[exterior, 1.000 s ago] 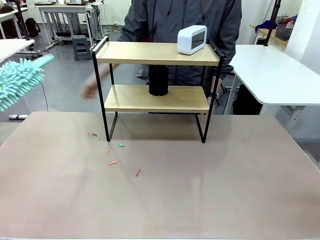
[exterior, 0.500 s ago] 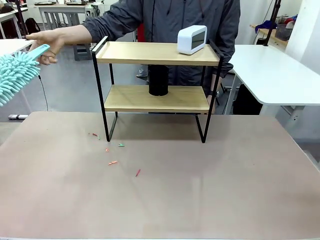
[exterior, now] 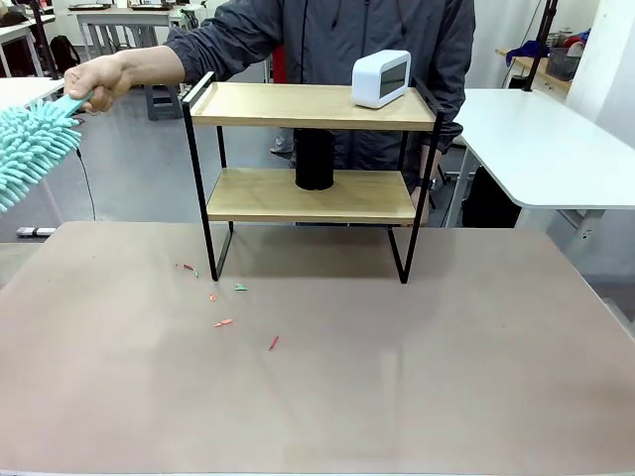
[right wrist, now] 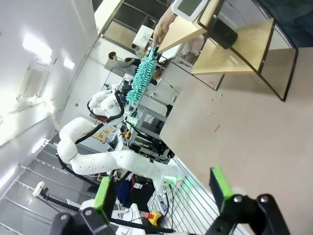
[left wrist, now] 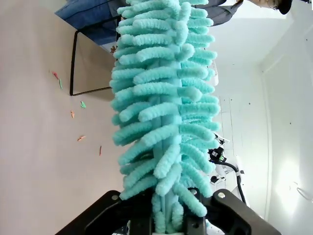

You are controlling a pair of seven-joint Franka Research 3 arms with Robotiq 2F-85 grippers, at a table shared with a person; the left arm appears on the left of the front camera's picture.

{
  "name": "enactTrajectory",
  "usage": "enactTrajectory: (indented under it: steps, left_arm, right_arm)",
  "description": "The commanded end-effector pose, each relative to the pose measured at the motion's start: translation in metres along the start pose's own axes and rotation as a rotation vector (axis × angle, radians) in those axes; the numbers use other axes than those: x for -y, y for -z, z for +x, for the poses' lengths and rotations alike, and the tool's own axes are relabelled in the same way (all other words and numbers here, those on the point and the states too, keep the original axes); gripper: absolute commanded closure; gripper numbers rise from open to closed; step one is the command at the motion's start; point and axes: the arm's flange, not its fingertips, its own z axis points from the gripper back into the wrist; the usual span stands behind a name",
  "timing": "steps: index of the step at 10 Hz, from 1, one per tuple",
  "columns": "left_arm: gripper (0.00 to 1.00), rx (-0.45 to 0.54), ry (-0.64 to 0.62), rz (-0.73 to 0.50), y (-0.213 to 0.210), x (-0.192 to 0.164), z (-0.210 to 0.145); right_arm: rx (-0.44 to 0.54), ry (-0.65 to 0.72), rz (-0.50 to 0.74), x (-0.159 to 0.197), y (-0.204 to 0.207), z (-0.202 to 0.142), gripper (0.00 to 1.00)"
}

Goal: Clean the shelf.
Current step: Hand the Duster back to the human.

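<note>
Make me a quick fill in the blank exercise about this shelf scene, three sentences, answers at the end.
1. The white clock stands on the ____ board of the shelf.
2. The black cylinder stands on the ____ board.
3. The left gripper fingers are shut on the teal ____, and the person's hand touches its far end.

Missing words: top; lower; duster

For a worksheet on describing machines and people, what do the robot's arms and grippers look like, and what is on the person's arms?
The left arm is glossy white with rounded segments and black cabling. The right gripper is black with bright green fingertip pads; the left gripper has a black body. The person's sleeve belongs to a dark grey jacket.
</note>
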Motion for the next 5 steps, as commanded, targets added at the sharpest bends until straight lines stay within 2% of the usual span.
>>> enactTrajectory:
  steps: [1, 2, 3, 4, 5]
  left_arm:
    - [0.83, 0.0, 0.0, 0.0, 0.0, 0.0, 0.0]
    - [0.26, -0.048, -0.013, 0.017, 0.004, 0.002, -0.003]
    - [0.26, -0.064, -0.015, -0.009, 0.007, 0.003, -0.005]
    - [0.0, -0.094, -0.006, -0.042, 0.013, 0.005, -0.009]
    - [0.21, -0.122, 0.005, -0.06, 0.02, 0.008, -0.017]
  right_arm:
    - [-0.003, -0.019, 0.005, 0.0, -0.002, -0.001, 0.0]
    - [-0.003, -0.019, 0.005, 0.0, -0.002, -0.001, 0.0]
    - [-0.003, -0.019, 0.005, 0.0, -0.002, -0.001, 0.0]
    - [-0.003, -0.019, 0.005, 0.0, -0.002, -0.001, 0.0]
    - [-0.003, -0.019, 0.005, 0.0, -0.002, -0.001, 0.0]
